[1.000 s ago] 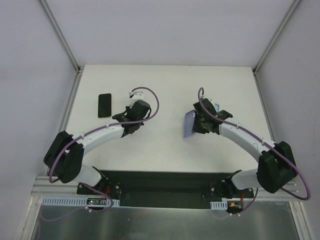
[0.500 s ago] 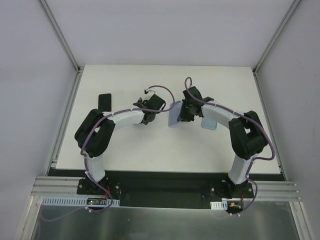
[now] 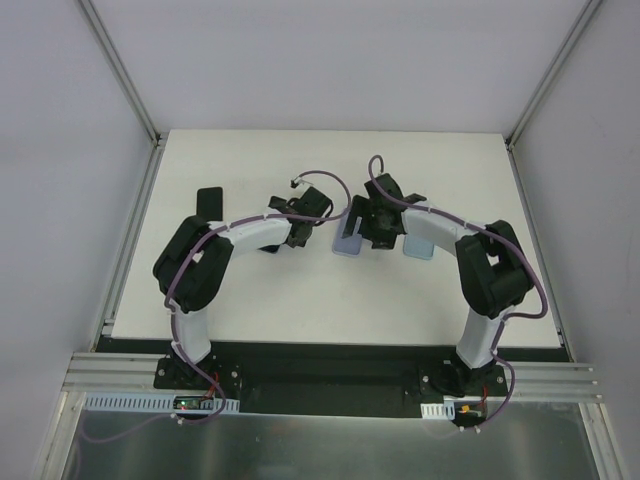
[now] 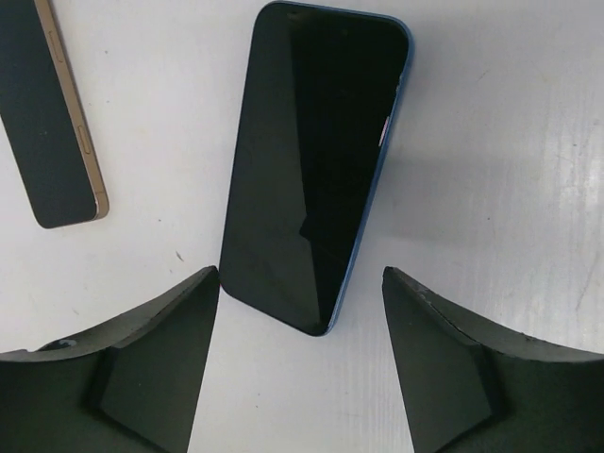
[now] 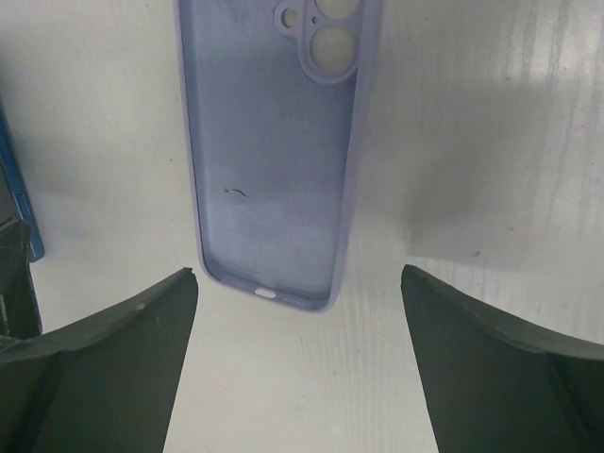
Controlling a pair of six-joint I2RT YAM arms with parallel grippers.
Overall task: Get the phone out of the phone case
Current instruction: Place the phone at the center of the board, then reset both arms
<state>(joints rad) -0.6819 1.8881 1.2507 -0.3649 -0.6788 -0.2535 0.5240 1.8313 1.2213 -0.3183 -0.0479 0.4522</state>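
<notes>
Lilac phone case lying empty, phone flat on table

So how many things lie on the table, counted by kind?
Phones: 2, the blue-edged phone and the gold-edged phone.
Phone cases: 1, the lavender phone case, empty.
Unclear kind: 1, a light blue item beside the right arm.
Total: 4.
</notes>
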